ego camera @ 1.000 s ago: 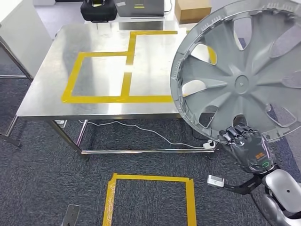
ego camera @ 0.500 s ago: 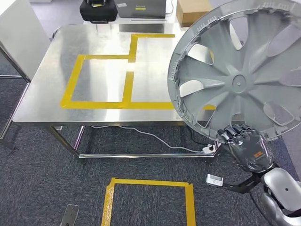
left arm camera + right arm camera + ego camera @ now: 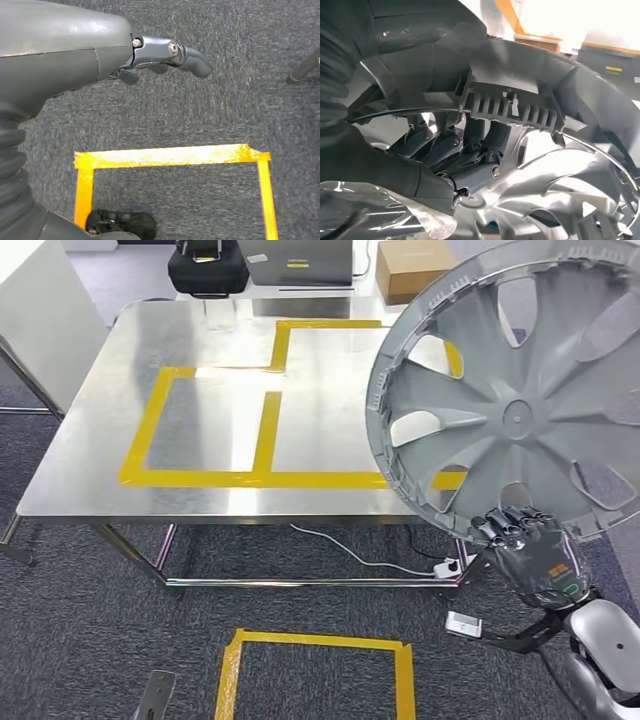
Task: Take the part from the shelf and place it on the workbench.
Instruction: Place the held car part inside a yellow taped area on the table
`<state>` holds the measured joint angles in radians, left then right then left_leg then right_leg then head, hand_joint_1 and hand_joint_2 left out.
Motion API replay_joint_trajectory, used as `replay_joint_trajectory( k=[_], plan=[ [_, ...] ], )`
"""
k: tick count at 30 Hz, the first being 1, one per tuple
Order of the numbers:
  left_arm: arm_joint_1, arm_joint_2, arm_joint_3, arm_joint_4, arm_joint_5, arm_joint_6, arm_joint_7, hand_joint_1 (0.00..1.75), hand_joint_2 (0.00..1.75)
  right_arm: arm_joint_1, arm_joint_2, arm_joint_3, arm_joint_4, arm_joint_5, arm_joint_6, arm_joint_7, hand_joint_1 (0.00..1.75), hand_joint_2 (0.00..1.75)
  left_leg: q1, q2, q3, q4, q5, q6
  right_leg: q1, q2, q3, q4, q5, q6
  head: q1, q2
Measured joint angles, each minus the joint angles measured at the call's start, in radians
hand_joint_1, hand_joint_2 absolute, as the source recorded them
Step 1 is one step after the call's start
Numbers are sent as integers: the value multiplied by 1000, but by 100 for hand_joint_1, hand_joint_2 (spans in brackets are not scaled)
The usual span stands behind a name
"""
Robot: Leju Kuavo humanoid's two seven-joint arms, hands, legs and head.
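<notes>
Wheel cover (image 3: 521, 390): cut off at head view's top and right edges, about 1 to 3 o'clock. It hides the surface's (image 3: 219, 430) right end. Right hand's (image 3: 532, 550) fingertips hidden behind the cover's rim. Right wrist view: background partly glare-blown, still readable.

wheel cover (image 3: 521, 390): grey matt plastic | surface (image 3: 98, 440): brushed reflective steel, glossy yellow tape | floor (image 3: 75, 620): rough dark carpet | box (image 3: 411, 265): brown cardboard
</notes>
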<state>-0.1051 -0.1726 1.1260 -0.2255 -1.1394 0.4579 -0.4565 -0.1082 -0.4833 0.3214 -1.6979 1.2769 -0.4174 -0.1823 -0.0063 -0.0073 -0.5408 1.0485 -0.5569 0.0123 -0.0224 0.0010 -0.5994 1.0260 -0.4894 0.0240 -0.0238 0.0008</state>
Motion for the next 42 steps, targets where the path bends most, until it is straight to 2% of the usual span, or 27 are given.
replay_joint_trajectory(
  k=[1, 3, 4, 5, 6, 8, 9, 10, 12, 15, 17, 19, 20, 21, 23, 24, 25, 26, 29, 31, 34, 35, 36, 37, 39, 40, 42],
  plan=[
    [-1, 0, 0, 0, -1, 0, 0, 0, 175, -2, 0, 0, 0, 0, 2, 0, 175, 175, 1, 0, -22, 45, -21, -6, -2, -1, 7, -1, -4, -6, -2, 0],
    [-2, -1, -1, 0, -2, 0, 0, 0, 175, -7, 0, 2, 0, 0, 4, -1, 175, 175, 5, 0, -99, 183, -69, -14, -2, -2, 17, -2, -15, -13, -3, 0],
    [-1, -1, -1, 0, -2, 0, 0, 0, 175, -8, 0, 4, 0, 0, 5, -2, 175, 175, 7, 0, -138, 242, -80, -15, -1, -2, 23, -2, -20, -13, -3, 0],
    [0, -2, -1, 0, -2, 0, 0, 0, 175, -8, 0, 7, 1, 0, 5, -3, 175, 175, 7, 0, -164, 270, -70, -15, -1, -1, 30, -2, -26, -13, -3, 0],
    [1, -2, -1, 0, -2, 0, 0, 0, 175, -8, 0, 10, 2, 0, 6, -4, 175, 175, 7, 0, -173, 260, -39, -12, 0, 0, 41, -1, -34, -12, -4, 0],
    [2, -2, -1, 0, -2, 0, 0, 0, 175, -9, 0, 14, 4, 0, 6, -5, 175, 175, 5, 0, -144, 148, 60, -1, 0, 2, 63, -2, -51, -8, -3, 0],
    [2, -1, -1, 0, -2, 0, 0, 0, 175, -10, 0, 16, 5, 0, 6, -5, 175, 175, 2, 0, -124, 93, 94, 6, 2, 2, 73, -3, -59, -4, -3, 0],
    [1, -1, -1, 0, -2, 0, 0, 0, 175, -11, 0, 17, 5, 0, 6, -5, 175, 175, -1, 0, -106, 50, 108, 12, 2, 3, 79, -5, -64, 1, -3, 0],
    [0, -1, -1, 0, -2, 0, 0, 0, 175, -13, 0, 20, 6, 0, 6, -6, 175, 175, -6, 0, -89, 19, 94, 21, 3, 2, 82, -9, -68, 12, -4, 0],
    [0, -4, -1, 0, -2, 0, -1, 0, 175, -14, 0, 23, 6, 2, 7, -8, 175, 175, 1, -1, -69, -14, 86, 30, 3, -1, 75, -1, -81, 26, -1, 0],
    [-1, -5, -1, 0, -2, 0, -1, 0, 175, -18, 0, 24, 8, 4, 8, -7, 175, 175, 5, -2, -54, -28, 83, 37, 3, -1, 24, 88, -116, 31, 4, 0],
    [-2, -7, -1, 0, -2, 0, 0, 0, 175, -18, 0, 26, 11, 10, 10, -6, 175, 175, 4, -2, -44, -30, 74, 42, 3, -1, -63, 222, -152, 35, 6, 0],
    [-1, -8, -1, 0, -2, 0, 0, 0, 175, -16, 0, 28, 13, 12, 10, -6, 175, 175, 3, -2, -37, -29, 68, 42, 3, -1, -97, 260, -148, 37, 6, 0],
    [0, -9, -1, 0, -2, 0, 0, 0, 175, -13, 0, 30, 15, 13, 11, -7, 175, 175, 3, -3, -28, -29, 61, 42, 2, -1, -113, 262, -123, 38, 6, 0],
    [1, -11, -1, 0, -2, 0, 0, 0, 175, -12, 0, 32, 18, 14, 12, -6, 175, 175, 4, -4, -6, -29, 44, 38, 2, -3, -91, 157, -25, 37, 7, 0],
    [0, -11, -1, 0, -2, -1, 0, 0, 175, -14, 0, 33, 19, 14, 13, -6, 175, 175, 2, -5, 3, -29, 35, 34, 3, -4, -67, 97, 12, 36, 7, 0],
    [0, -11, -2, 0, -2, -1, 0, 0, 175, -17, 0, 34, 20, 15, 14, -6, 175, 175, 0, -5, 7, -28, 29, 30, 4, -4, -43, 45, 30, 32, 8, 0],
    [-1, -10, -2, 0, -2, -2, 1, 0, 175, -21, 0, 37, 21, 17, 16, -6, 175, 175, -1, -5, 8, -27, 25, 26, 5, -4, -28, 17, 30, 27, 7, 0],
    [-4, -11, -2, 0, -3, -3, 3, 0, 175, -33, 2, 49, 28, 22, 27, -7, 175, 175, -2, -3, 7, -26, 19, 15, 5, 0, -16, 0, 13, 12, 5, 0],
    [-8, -11, -2, 0, -4, -3, 7, 0, 175, -53, 8, 60, 39, 22, 38, -7, 175, 175, -2, -2, -10, 16, -5, 2, 0, -1, -9, -4, 9, 2, 3, 0],
    [-14, -12, -6, 0, -11, -6, 18, 0, 175, -107, 34, 88, 80, 24, 62, -7, 175, 175, 5, -1, -118, 209, -75, -12, -3, 0, 1, -5, 0, -9, 1, 0],
    [-15, -13, -8, 0, -14, -8, 21, 0, 175, -124, 46, 100, 100, 25, 71, -7, 175, 175, 7, -1, -151, 257, -80, -14, -3, 0, 5, -5, -3, -10, 1, 0],
    [-16, -14, -11, 0, -17, -10, 22, 0, 175, -139, 55, 111, 119, 25, 78, -7, 175, 175, 8, -1, -169, 269, -62, -14, -3, 1, 11, -5, -7, -10, 0, 0],
    [-17, -15, -14, 0, -19, -10, 23, 0, 175, -150, 64, 120, 136, 25, 82, -7, 175, 175, 8, -1, -167, 240, -25, -13, -3, 1, 18, -5, -12, -9, 0, 0],
    [-20, -16, -19, 0, -22, -11, 23, 0, 175, -170, 78, 134, 161, 25, 86, -7, 175, 175, 8, -1, -128, 116, 65, -7, -3, 1, 34, -6, -22, -4, 1, 0],
    [-21, -16, -21, 0, -22, -11, 23, 0, 175, -181, 83, 139, 171, 25, 86, -7, 175, 175, 7, -1, -109, 62, 93, -4, -2, 1, 37, -6, -26, 0, 1, 0],
    [-23, -18, -23, 0, -22, -11, 24, 0, 175, -199, 90, 148, 187, 25, 86, -7, 175, 175, 3, -1, -91, 9, 98, 4, 0, 1, 34, -6, -28, 9, 1, 0]
  ],
)
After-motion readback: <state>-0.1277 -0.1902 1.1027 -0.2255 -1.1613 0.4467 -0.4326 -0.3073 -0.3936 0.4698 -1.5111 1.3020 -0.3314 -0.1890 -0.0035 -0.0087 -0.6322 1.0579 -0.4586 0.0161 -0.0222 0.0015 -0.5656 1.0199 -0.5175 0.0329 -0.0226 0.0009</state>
